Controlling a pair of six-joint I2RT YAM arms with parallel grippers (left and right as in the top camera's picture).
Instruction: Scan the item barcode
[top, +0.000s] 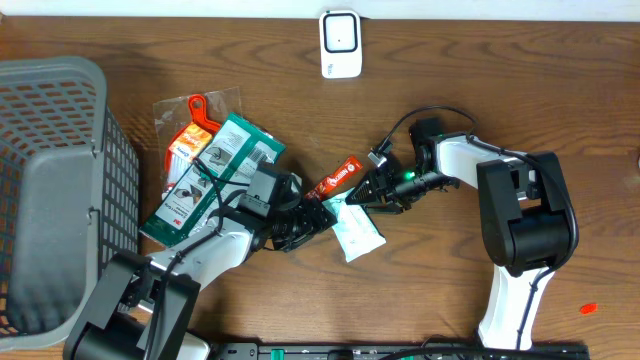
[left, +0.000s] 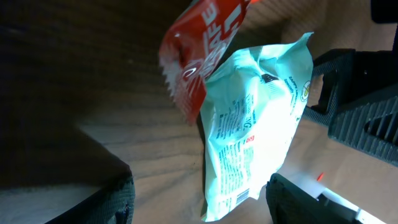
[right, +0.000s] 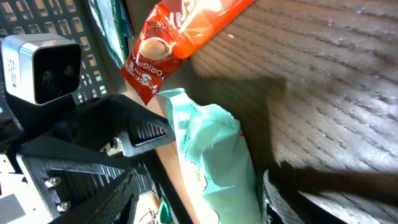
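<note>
- Your left gripper (top: 322, 216) stood open, fingers either side of the mint-green packet (top: 356, 232), not pinching it.
- Your right gripper (top: 362, 196) gaped too, straddling the packet's other end on the table (top: 450, 90), beside the red sachet (top: 337, 179).

The pale mint-green packet (top: 356, 233), crumpled and finely printed, lies on the desk (top: 500, 110) near its middle; the white scanner (top: 340, 43) stands well apart at the far edge.
</note>
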